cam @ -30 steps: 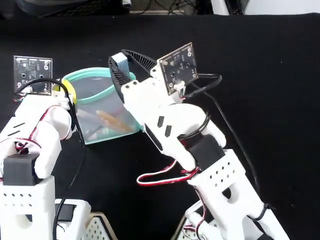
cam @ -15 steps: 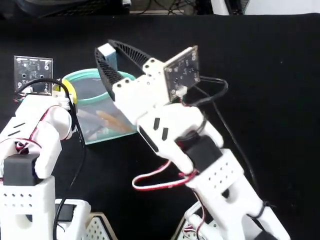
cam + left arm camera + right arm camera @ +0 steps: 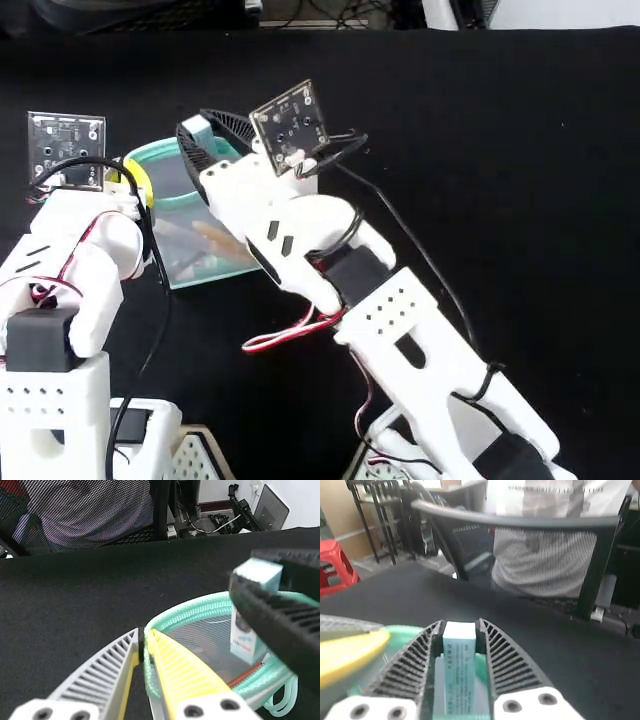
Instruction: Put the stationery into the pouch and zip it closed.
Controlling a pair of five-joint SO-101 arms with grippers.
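A clear pouch (image 3: pixel 205 262) with a teal zipper rim lies open on the black table, left of the middle. My left gripper (image 3: pixel 135 182) is shut on the pouch's rim (image 3: pixel 150 652), pinched between its grey finger and yellow finger (image 3: pixel 175 670). My right gripper (image 3: pixel 205 140), with black ribbed fingers, is shut on a light blue eraser box (image 3: pixel 197 128) and hangs just above the pouch's mouth (image 3: pixel 210 630). The eraser (image 3: pixel 458 667) stands upright between the fingers (image 3: pixel 417 657). An orange pen-like item (image 3: pixel 225 238) lies inside the pouch.
The black cloth (image 3: pixel 520 170) covers the table, with open room to the right of the pouch. A red and white cable (image 3: pixel 285 338) loops under the right arm. A mesh chair (image 3: pixel 540 555) stands beyond the table's far edge.
My right gripper has swung left with the eraser, from over the pouch's right rim to above its mouth. The left arm has kept still on the rim.
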